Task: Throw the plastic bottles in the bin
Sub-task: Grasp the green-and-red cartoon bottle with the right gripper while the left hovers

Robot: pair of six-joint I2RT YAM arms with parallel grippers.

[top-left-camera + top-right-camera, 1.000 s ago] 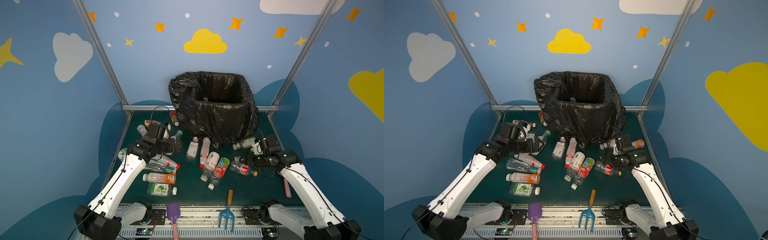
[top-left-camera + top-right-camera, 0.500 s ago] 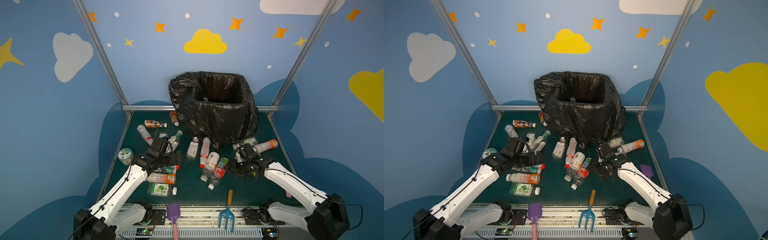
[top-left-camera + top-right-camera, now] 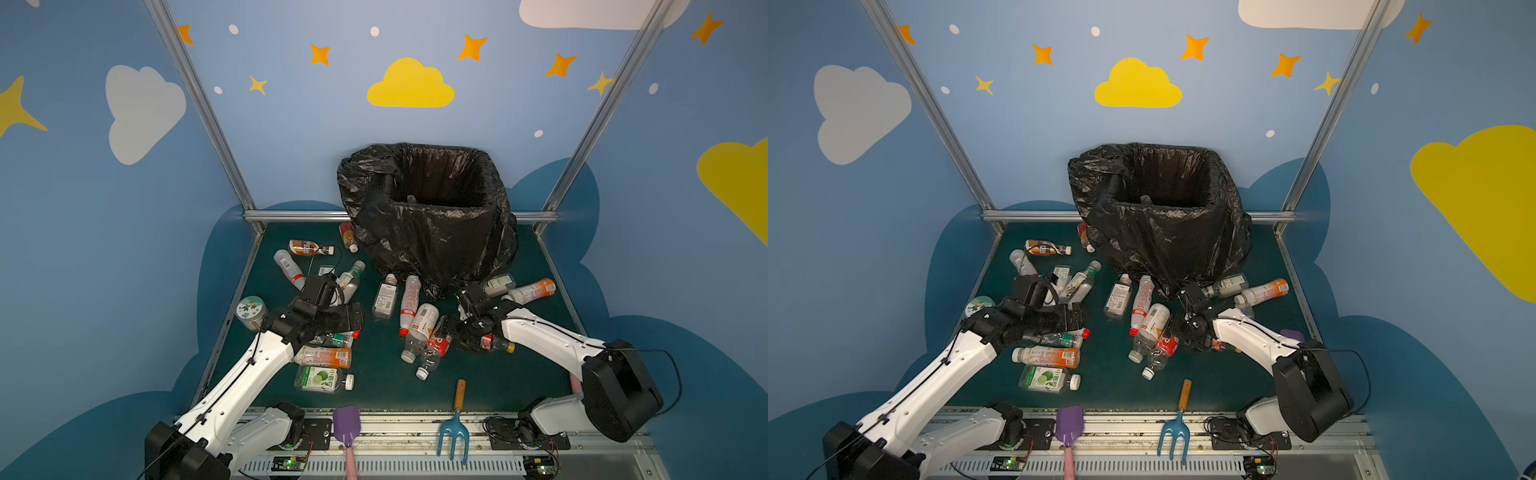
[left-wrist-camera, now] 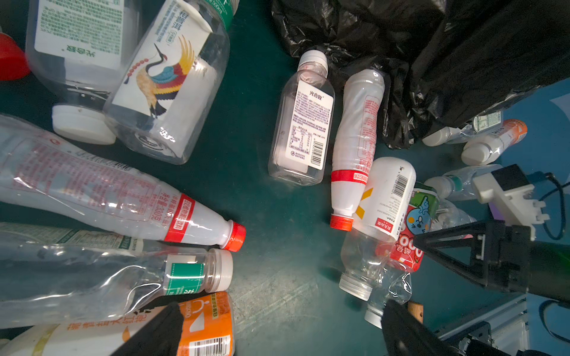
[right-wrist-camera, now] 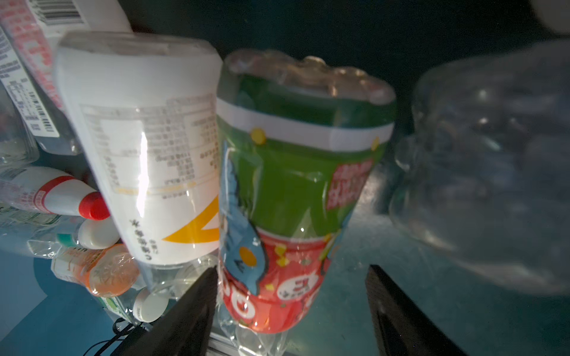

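Bare surface (image 3: 376,361) lane runs front to back between left bottle heap (image 3: 324,357) and centre bottle heap (image 3: 424,320), narrowing toward bin (image 3: 428,232). Bin mouth clear from above. Front strip mostly free; rake (image 3: 459,392) handle lies in it. Right fingers (image 5: 191,308) straddle red-green bottle (image 5: 293,200). White bottle (image 5: 138,138) touches it, so that side is tight.

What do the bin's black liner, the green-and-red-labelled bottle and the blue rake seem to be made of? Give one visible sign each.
Bin's black liner: thin glossy plastic film, seemingly; it crinkles and catches highlights.
Green-and-red-labelled bottle: clear thin plastic under a shiny printed sleeve; its base is see-through.
Blue rake: head painted metal or plastic, unclear; handle probably wood, brown and matte.
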